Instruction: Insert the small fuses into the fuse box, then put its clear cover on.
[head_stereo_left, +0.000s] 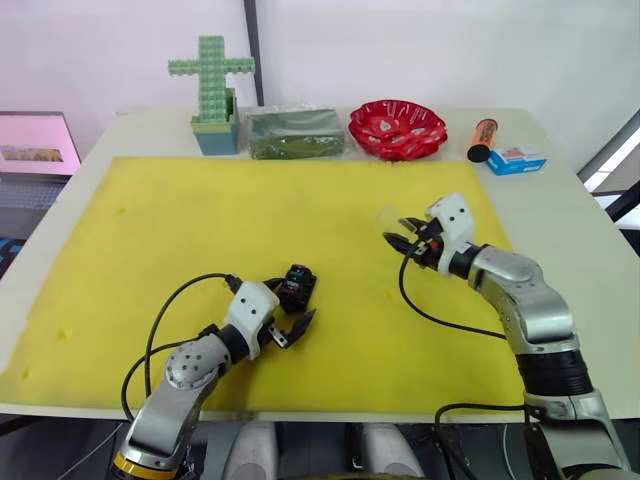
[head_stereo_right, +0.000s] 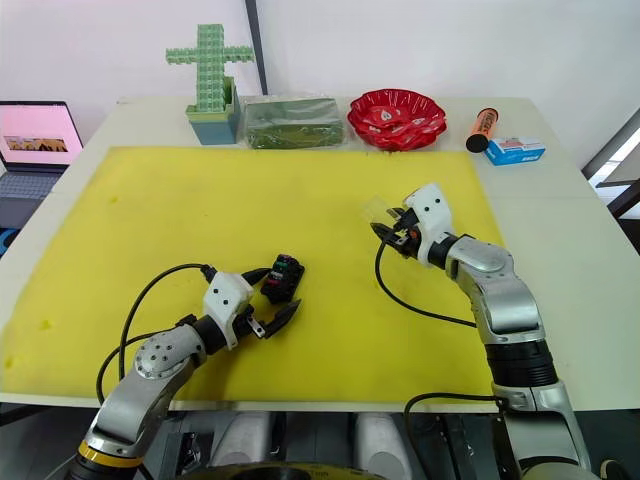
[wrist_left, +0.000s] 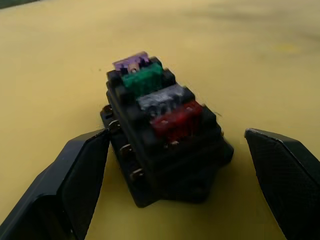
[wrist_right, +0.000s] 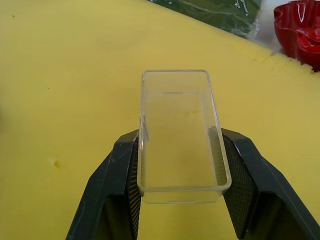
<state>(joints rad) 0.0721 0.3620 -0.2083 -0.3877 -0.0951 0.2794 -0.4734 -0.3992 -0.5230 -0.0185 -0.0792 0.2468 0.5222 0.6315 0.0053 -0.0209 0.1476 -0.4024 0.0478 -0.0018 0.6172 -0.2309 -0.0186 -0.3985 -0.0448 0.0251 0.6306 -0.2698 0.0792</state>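
While the head views look down over both arms, the fuse box sits on the yellow mat just ahead of the left gripper, whose fingers stand wide apart with the box between their tips, and the right gripper hangs well apart to the right, above the mat, with the clear cover pinched at its tip. From the left wrist, the box lies between the two spread fingers, touching neither as far as I can tell, and the small fuses stand in a row along its top: purple at the far end, then green, grey-white and red nearest (all four look seated, though how deep they sit is hard to judge). From the right wrist, the cover is clamped by its long sides between the two fingers, hollow and empty, off the mat. By my reading the fuse part is done, and what is left is to carry the cover across and press it down over the box. As for the setting, the mat covers most of a white table; along the far edge stand a green block cross in a pot, a green wrapped packet, a red bowl, an orange tube and a blue-and-white carton. A laptop sits off the table's left side, before a plain pale wall.
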